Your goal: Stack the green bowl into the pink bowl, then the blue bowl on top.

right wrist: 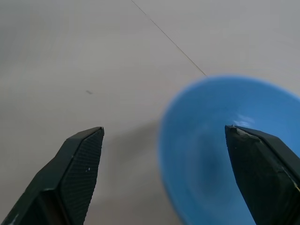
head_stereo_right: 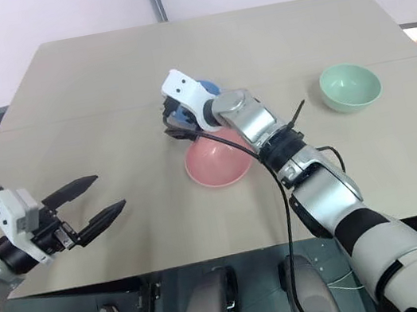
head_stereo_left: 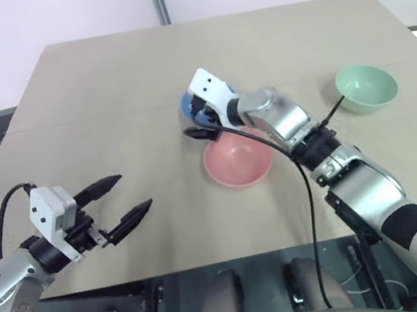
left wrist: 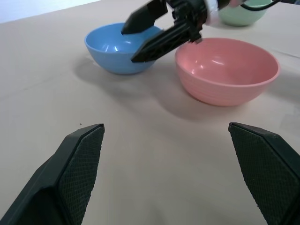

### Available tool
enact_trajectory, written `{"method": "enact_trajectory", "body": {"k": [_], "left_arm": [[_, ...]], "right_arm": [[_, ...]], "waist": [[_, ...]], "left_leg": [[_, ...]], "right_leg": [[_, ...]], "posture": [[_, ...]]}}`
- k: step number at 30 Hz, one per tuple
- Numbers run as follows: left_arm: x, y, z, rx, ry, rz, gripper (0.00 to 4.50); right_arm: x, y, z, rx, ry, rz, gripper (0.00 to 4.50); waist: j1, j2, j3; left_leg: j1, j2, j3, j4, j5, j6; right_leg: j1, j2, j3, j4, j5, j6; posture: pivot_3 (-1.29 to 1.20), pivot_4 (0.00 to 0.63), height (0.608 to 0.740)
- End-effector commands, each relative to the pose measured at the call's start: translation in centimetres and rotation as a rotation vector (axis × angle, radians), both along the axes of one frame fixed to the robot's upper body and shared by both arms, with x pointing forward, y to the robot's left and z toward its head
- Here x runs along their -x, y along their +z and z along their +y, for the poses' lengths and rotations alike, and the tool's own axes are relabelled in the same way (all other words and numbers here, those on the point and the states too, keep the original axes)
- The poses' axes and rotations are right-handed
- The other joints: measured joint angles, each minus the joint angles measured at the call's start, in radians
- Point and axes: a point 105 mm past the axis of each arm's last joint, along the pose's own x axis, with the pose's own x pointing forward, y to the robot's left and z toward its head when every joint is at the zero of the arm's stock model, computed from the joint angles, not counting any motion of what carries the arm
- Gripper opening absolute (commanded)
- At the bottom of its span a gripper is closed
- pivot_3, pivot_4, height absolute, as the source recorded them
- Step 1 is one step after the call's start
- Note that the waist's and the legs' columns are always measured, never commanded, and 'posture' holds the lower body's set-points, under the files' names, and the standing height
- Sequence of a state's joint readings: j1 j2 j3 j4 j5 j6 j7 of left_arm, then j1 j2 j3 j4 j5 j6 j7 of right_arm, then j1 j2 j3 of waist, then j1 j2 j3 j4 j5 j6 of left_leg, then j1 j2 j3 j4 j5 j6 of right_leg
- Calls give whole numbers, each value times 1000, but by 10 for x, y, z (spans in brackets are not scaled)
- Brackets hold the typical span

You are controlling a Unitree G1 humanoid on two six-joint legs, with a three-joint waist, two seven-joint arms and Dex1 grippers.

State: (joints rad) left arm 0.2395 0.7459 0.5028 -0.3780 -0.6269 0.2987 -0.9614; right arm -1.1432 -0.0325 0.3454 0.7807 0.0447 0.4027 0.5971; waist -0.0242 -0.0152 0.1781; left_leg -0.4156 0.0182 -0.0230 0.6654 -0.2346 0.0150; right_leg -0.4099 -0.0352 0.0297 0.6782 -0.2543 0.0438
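Nearest me, the left gripper point(head_stereo_left: 123, 197) hangs over the desk's point(head_stereo_left: 101, 94) near left part, jaws spread wide and holding nothing. Past it, near the middle of the desk, sits the pink bowl point(head_stereo_left: 237, 159), upright and with nothing in it. Just behind that is the blue bowl point(left wrist: 119, 47), and my right gripper point(left wrist: 147, 33) is over it, one finger above its hollow and the other outside the rim, jaws spread, nothing gripped. The green bowl point(head_stereo_left: 367, 86) stands well apart by the right edge, untouched.

My worry: the task wants green into pink first, and the right gripper is at blue. If I close here, I stack in the wrong order. The forearm also passes low over the pink bowl, so a careless pull could nudge it.

The desk is plain beige, matte, with a thin seam across it. A pale wall point(head_stereo_left: 46, 15) stands behind its far edge.
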Motion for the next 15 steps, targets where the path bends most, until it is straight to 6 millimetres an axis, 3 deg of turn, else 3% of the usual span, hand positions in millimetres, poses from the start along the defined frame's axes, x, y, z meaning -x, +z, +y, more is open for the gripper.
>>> {"method": "enact_trajectory", "body": {"k": [1,2,5,7,10,13,15], "left_arm": [[3,9,-4,-7,-10,-45,4500],[3,9,-4,-6,-8,-46,4500],[2,10,-3,-2,-2,-52,4500],[3,9,-3,2,1,-52,4500],[3,7,-2,7,9,-47,4500],[0,6,-4,10,4,-49,4500],[-3,7,-6,15,-4,-54,4500]], "right_arm": [[-5,18,5,-4,9,-75,3443],[-6,18,5,-1,11,-77,3222],[-7,21,6,-2,21,-103,1705],[-4,30,9,-28,50,-135,928],[15,54,19,-129,163,-123,928],[28,60,21,-138,240,-120,928],[29,61,19,-124,237,-142,1426]], "waist": [[-6,0,0],[-10,0,0],[-20,0,0],[-21,0,0],[-20,1,1],[-19,1,1],[-17,1,1]], "left_leg": [[0,0,0,0,0,0],[0,0,0,-1,0,0],[0,0,1,-1,0,0],[0,0,1,-2,0,0],[0,1,1,-2,0,0],[-1,1,1,-3,0,0],[0,1,1,-4,0,0]], "right_leg": [[0,0,0,0,0,0],[0,0,0,0,0,0],[-1,0,1,0,0,0],[-2,0,1,0,0,0],[-2,1,1,0,0,0],[-2,1,1,0,0,0],[-2,1,1,-1,0,0]], "posture": [[0,150,740],[0,150,740],[0,150,740],[0,150,740],[0,150,740],[0,150,740],[0,150,740]]}}
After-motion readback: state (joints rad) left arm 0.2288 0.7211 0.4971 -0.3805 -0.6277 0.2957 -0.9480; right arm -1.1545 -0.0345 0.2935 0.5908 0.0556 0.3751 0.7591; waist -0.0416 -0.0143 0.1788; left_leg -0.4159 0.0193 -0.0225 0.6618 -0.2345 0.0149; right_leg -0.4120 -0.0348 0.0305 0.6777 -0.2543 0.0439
